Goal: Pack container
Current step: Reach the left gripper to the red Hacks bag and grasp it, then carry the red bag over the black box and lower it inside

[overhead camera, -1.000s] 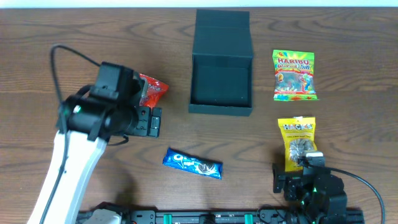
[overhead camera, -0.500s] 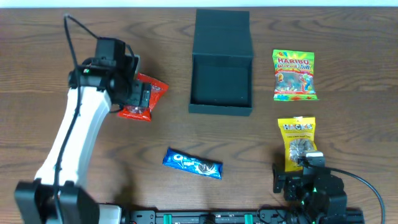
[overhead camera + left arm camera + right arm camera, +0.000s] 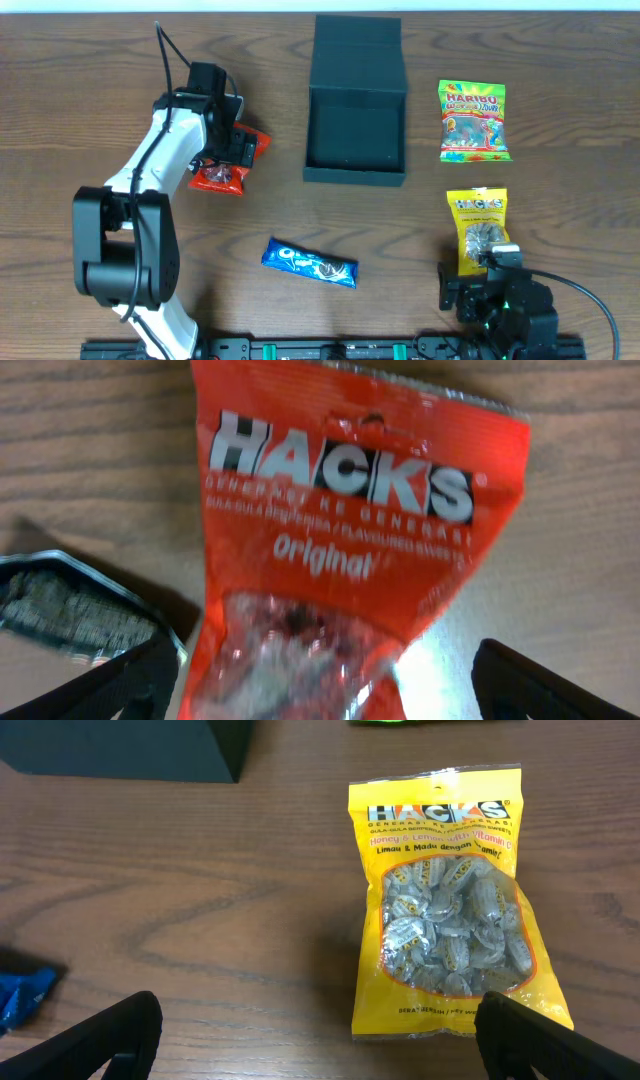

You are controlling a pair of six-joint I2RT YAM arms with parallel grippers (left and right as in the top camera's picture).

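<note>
The dark teal container (image 3: 356, 135) stands open at the table's back middle, lid flap folded back, inside bare. A red Hacks packet (image 3: 228, 165) lies left of it. My left gripper (image 3: 232, 150) is open right over the red packet (image 3: 340, 540), fingers astride its lower part. My right gripper (image 3: 478, 290) is open at the front right, its fingers either side of the bottom edge of a yellow Hacks packet (image 3: 445, 900), also seen from overhead (image 3: 478, 228). A Haribo bag (image 3: 474, 121) lies right of the container. A blue Oreo bar (image 3: 309, 262) lies in front.
The container's near corner (image 3: 150, 750) shows at the top left of the right wrist view, and the blue bar's end (image 3: 20, 995) at its left edge. The rest is brown wooden tabletop.
My left arm has moved back and down, from short of the red packet to right over it. The right arm has not moved.
</note>
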